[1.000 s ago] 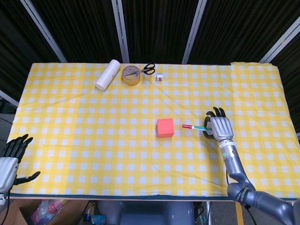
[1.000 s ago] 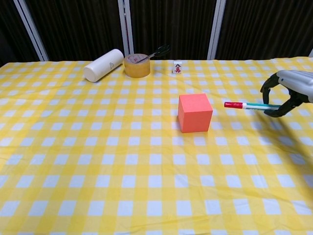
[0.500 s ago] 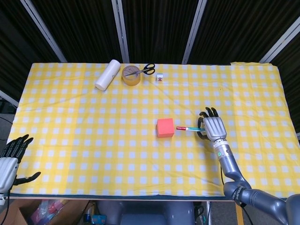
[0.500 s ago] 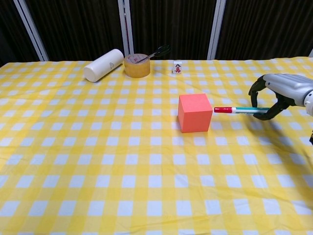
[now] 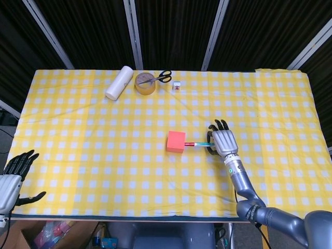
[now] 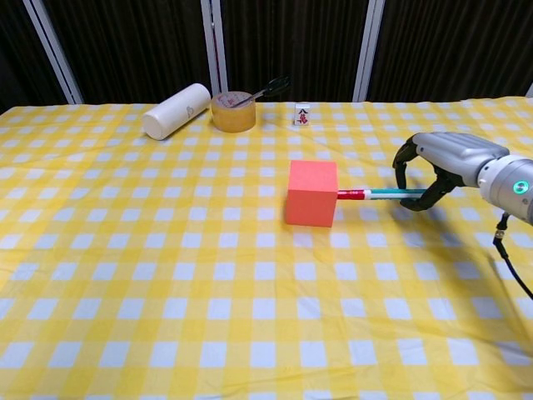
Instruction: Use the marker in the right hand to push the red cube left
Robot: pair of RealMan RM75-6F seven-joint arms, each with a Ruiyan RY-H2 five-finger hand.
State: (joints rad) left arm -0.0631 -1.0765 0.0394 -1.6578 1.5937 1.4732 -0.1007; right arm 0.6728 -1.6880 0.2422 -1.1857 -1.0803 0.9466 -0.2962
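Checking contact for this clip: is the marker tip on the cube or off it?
On it: the marker tip meets the cube right face, held by the right hand.

The right robot hand (image 5: 223, 141) reaches out over the bench, back upward, its fingers (image 6: 408, 157) curled around the marker (image 6: 385, 194) it holds, which sticks out level to the left of the hand. Its forearm runs back toward the near right edge. The left robot hand (image 5: 11, 175) is held up at the near left corner, fingers spread apart and holding nothing.
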